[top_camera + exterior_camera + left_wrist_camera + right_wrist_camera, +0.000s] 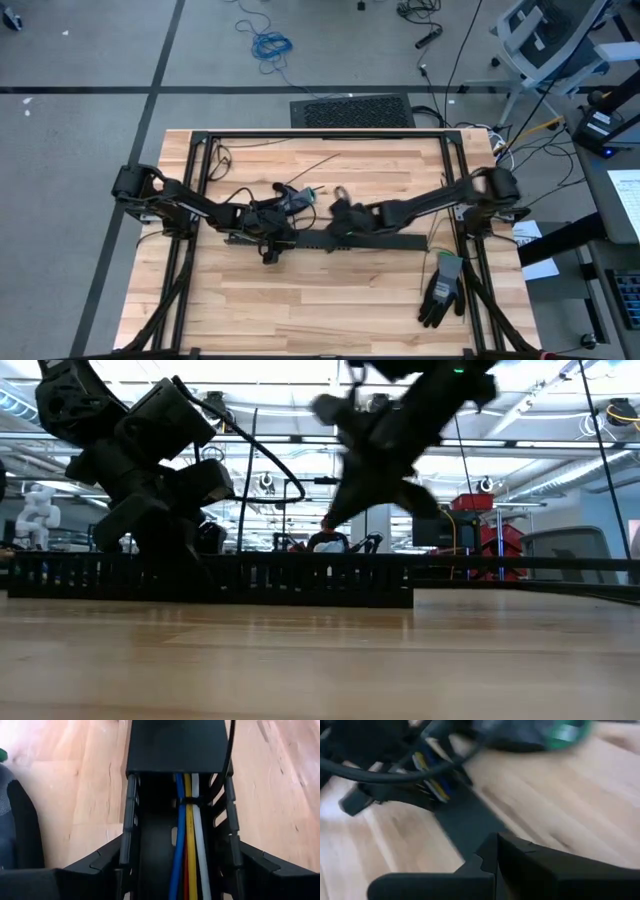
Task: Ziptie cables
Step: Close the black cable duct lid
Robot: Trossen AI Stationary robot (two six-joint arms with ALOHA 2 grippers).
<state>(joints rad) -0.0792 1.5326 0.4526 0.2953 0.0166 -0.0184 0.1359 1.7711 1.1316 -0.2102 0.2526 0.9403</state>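
The cables (189,845), smooth thin blue, yellow, white and red wires, run lengthwise inside the black slotted duct (175,745), a dark ziptie (192,800) across them. The left gripper (175,870) straddles the duct, fingers parted. The right gripper (345,215), shut, hovers over the duct's middle.

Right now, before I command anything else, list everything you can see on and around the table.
cables: one bundle, blue, yellow, white, red; lying inside the duct, cinched by a thin black tie
black slotted duct: one, black; mid-table, running left to right
work gloves: two, black and grey; one at the table's right front, one behind the duct by the left gripper
coiled blue cable: one, blue; floor beyond the table
floor vent: one, dark; behind the table
left gripper: open, straddling the duct
right gripper: shut, over the duct's middle
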